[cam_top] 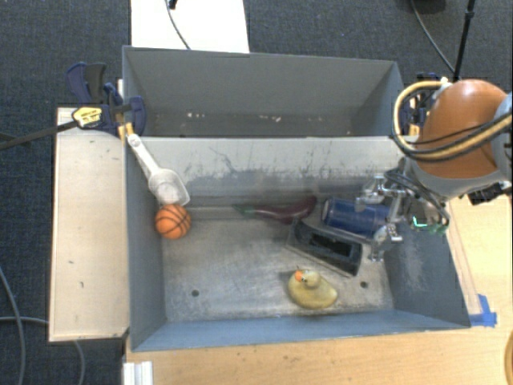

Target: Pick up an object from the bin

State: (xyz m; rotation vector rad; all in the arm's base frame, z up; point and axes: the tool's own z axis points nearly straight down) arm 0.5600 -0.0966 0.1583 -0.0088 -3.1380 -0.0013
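The arm comes into the grey bin [240,275] from the right, and its claw [383,224] sits low at the bin's right end, close to the floor. The rounded orange cover [465,127] on the wrist rises above and to the right of the claw, with cables [407,107] looped along the cover's left side. Whether the claw is open or closed cannot be told from this angle, as its metal parts blur into the grey wall behind them. The thing nearest the claw is a blue object [349,217], dark and roughly cylindrical, lying on its side just to the claw's left. One end of it reaches the claw's metalwork, though it is not clear whether the two touch or whether any part of it is gripped. Just below and to the left of the claw, against the underside of the blue object, lies a black block [327,249], long and flat and set at a slant. Further down and left of the claw, apart from the block, a yellow rubber duck [313,289] sits near the bin's front wall. To the left of the claw, past the blue object, a dark red object [276,211] stretches along the foot of the back wall. Well away to the claw's left, at the far end of the bin, an orange ball [172,222] rests on the floor. A white scoop [166,184] sits just above the ball, its handle leaning up toward the bin's left rim.
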